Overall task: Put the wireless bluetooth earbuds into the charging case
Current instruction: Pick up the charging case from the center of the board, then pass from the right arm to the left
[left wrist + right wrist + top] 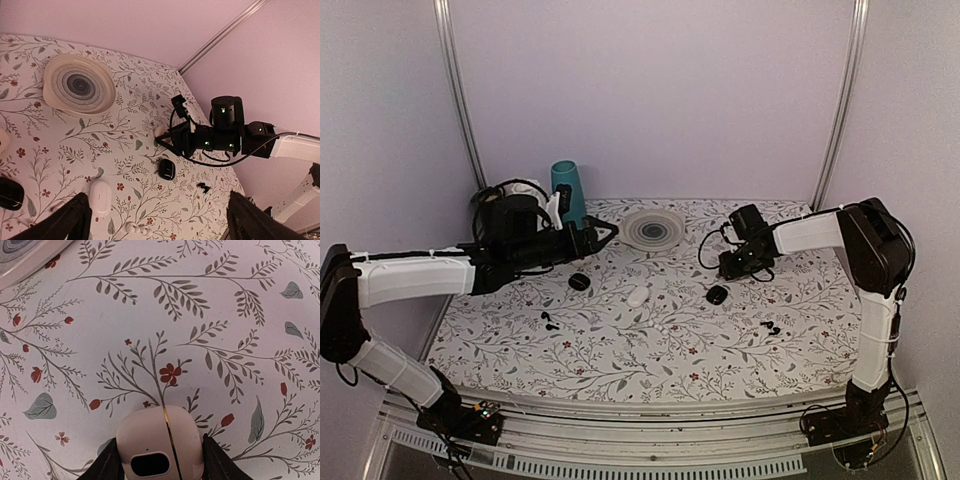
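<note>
My right gripper [161, 462] is shut on the white charging case [150, 435], its lid seam facing the camera, just above the flowered table. In the top view this gripper [725, 266] is at the back right, and the case does not show there. In the left wrist view the case [160, 132] peeks out white at its fingertips. Two tiny white earbuds [137, 229] lie together on the table near the middle [663, 327]. My left gripper [605, 232] is open and empty, held above the table at back left, its dark fingers [75, 220] wide apart.
A white oval pebble-like object [638, 295] lies mid-table. Two black cases [579, 282] [717, 295] and two pairs of black earbuds [548, 320] [770, 327] lie around it. A ringed plate [653, 228] and a teal cup [567, 190] stand at the back.
</note>
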Robot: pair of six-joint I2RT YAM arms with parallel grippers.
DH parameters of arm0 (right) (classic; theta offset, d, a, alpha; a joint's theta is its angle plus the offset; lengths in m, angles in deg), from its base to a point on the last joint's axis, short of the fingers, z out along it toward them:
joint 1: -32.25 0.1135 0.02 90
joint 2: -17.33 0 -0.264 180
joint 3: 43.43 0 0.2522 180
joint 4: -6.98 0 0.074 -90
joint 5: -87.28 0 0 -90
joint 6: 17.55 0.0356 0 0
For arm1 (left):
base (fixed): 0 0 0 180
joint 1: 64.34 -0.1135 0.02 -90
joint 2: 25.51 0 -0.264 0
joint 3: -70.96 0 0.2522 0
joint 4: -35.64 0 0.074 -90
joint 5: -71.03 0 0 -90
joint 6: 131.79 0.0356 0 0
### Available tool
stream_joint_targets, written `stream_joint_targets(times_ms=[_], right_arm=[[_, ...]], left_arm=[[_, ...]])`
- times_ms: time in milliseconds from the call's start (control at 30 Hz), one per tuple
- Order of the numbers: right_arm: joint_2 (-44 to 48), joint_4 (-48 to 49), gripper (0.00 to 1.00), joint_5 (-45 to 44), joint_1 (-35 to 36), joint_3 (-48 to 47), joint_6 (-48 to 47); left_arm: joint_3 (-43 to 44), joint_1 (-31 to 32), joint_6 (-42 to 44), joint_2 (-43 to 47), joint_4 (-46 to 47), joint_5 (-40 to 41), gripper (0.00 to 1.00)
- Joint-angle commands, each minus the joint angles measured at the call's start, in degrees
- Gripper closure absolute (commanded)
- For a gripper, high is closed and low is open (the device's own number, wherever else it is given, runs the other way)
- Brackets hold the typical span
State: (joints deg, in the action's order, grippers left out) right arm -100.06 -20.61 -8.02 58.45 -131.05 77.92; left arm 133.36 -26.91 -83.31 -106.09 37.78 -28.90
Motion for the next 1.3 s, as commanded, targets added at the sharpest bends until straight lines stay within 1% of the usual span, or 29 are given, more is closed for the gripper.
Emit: stream_joint_targets(times_ms=[0,133,300,467,600,867,1033,1200,1267], right_arm=[[2.2,-0.1,0.69,3.0,1.2,-0.2,1.2],[6.6,1.5,0.7,5.4,2.2,1.6,1.4],[13.3,5.4,0.71,9.4,5.3,5.0,-0.7],[20.5,9.8,0.69,12.7,9.9,9.4,-4.0],[23.8,11.5,0.68,13.5,13.7,10.6,-7.2],[24.3,10.7,0.68,9.9,20.6,7.5,-12.9],[23.4,10.1,0.68,9.4,22.6,5.7,-14.4],[22.2,8.9,0.68,8.8,24.4,5.1,-15.6],[21.7,8.5,0.67,8.5,24.9,2.9,-16.1]], left_arm=[[-1.3,-1.6,-3.3,-2.1,4.0,-3.2,0.05],[-1.1,-2.3,-5.0,-4.1,5.7,-5.7,0.06],[0.7,-2.4,-6.5,-7.9,7.3,-10.3,0.1],[3.1,-2.0,-6.2,-11.5,8.0,-15.0,0.13],[5.3,-1.5,-4.4,-12.9,6.8,-18.1,0.15],[7.6,-0.4,-3.4,-14.1,3.5,-23.1,0.22],[9.2,0.8,-2.5,-15.2,1.7,-24.0,0.29],[10.2,2.3,-2.6,-16.6,2.3,-25.0,0.33],[10.4,2.7,-2.8,-17.0,2.7,-25.2,0.34]])
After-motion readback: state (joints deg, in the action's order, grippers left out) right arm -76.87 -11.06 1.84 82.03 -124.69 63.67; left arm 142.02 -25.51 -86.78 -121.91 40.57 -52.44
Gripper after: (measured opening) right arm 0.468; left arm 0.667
